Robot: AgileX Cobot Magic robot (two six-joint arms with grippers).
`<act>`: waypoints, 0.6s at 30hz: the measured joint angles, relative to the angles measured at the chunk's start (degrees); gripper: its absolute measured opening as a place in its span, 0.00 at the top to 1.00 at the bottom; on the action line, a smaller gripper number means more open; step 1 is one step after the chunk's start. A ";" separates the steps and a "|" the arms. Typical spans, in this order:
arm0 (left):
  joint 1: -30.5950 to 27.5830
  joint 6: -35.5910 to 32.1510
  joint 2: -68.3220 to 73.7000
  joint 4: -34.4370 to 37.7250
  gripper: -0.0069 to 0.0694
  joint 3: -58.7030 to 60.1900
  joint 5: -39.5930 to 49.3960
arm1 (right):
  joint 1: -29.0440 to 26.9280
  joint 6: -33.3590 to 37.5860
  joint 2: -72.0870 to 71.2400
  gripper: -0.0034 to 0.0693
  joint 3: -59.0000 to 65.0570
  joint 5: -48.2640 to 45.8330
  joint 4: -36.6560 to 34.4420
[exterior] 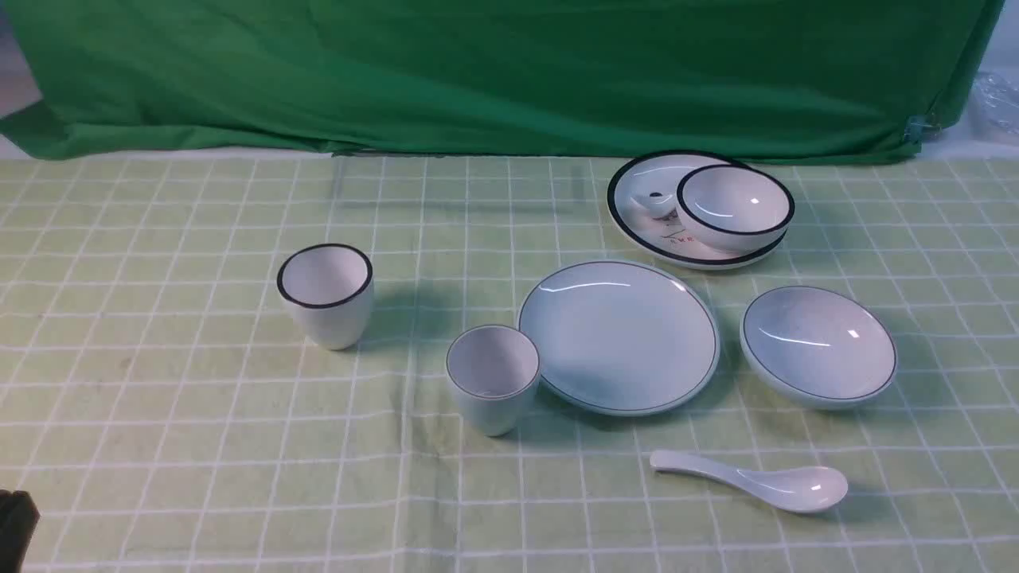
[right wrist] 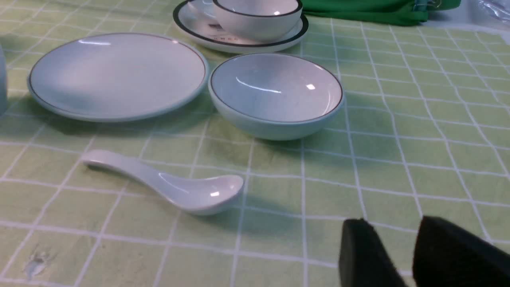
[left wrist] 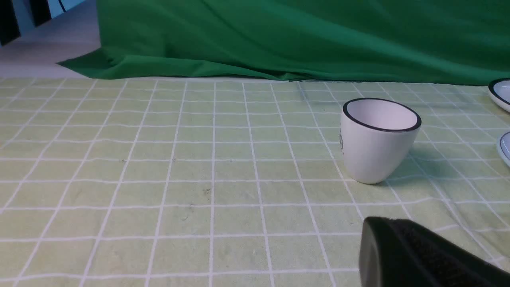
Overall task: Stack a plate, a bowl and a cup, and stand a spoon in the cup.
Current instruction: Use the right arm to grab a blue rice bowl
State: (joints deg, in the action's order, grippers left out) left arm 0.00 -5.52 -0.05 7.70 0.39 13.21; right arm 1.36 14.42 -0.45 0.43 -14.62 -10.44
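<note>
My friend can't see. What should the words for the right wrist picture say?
A glossy white ceramic soup spoon lies on green checked cloth, nearer the camera than a round pale blue plate and a shallow pale blue bowl set side by side. The right pincer's black tips, slightly apart, hold nothing.

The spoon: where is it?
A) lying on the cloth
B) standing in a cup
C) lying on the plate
A: the spoon lies flat on the checked cloth, in front of the plate and touching no dish.
</note>
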 joint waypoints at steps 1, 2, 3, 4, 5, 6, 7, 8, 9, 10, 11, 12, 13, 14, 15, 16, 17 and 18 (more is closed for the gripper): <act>0.00 0.00 0.00 0.00 0.88 0.00 0.00 | 0.00 0.00 0.00 0.62 0.00 0.00 0.00; 0.00 0.00 0.00 0.00 0.88 0.00 0.00 | 0.00 0.00 0.00 0.62 0.00 0.00 0.00; 0.00 0.00 0.00 0.00 0.88 0.00 0.00 | 0.00 0.00 0.00 0.62 0.00 0.00 0.00; 0.00 0.00 0.00 0.00 0.88 0.00 0.00 | 0.00 0.00 0.00 0.62 0.00 0.00 0.00; 0.00 0.00 0.00 0.00 0.88 0.00 0.00 | 0.00 0.00 0.00 0.62 0.00 0.00 0.00; 0.00 0.00 0.00 0.00 0.88 0.00 0.00 | 0.00 0.00 0.00 0.62 0.00 0.00 0.00; 0.00 0.00 0.00 0.00 0.88 0.00 0.00 | 0.00 0.00 0.00 0.62 0.00 0.00 0.00; 0.00 0.00 0.00 0.00 0.88 0.00 0.00 | 0.00 0.00 0.00 0.62 0.00 0.00 0.00; 0.00 0.00 0.00 0.00 0.88 0.00 0.00 | 0.00 0.00 0.00 0.62 0.00 0.00 0.00; 0.00 0.00 0.00 0.00 0.88 0.00 0.00 | 0.00 0.00 0.00 0.62 0.00 0.00 0.00; 0.00 0.00 0.00 0.00 0.88 0.00 0.00 | 0.00 0.00 0.00 0.62 0.00 0.00 0.00; 0.00 0.00 0.00 0.00 0.88 0.00 0.00 | 0.00 0.00 0.00 0.62 0.00 0.00 0.00; 0.00 0.00 0.00 0.00 0.88 0.00 0.00 | 0.00 0.00 0.00 0.62 0.00 0.00 0.00; 0.00 0.00 0.00 0.10 0.88 0.00 -0.07 | 0.00 0.00 0.00 0.62 0.00 0.00 0.00; 0.00 0.29 0.00 1.38 0.88 0.00 -0.85 | 0.00 0.00 0.00 0.62 0.00 0.00 0.00; 0.00 1.52 0.00 3.96 0.88 0.00 -2.09 | 0.00 0.00 0.00 0.62 0.00 0.00 0.00; 0.00 3.24 0.00 8.89 0.88 0.00 -4.20 | 0.00 0.00 0.00 0.62 0.00 0.00 0.00; 0.00 4.08 0.00 10.83 0.88 0.00 -4.60 | 0.00 0.00 0.00 0.62 0.00 0.00 0.00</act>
State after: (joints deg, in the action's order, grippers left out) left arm 0.00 -1.44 -0.05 18.53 0.39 8.61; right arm 1.36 14.42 -0.45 0.43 -14.62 -10.44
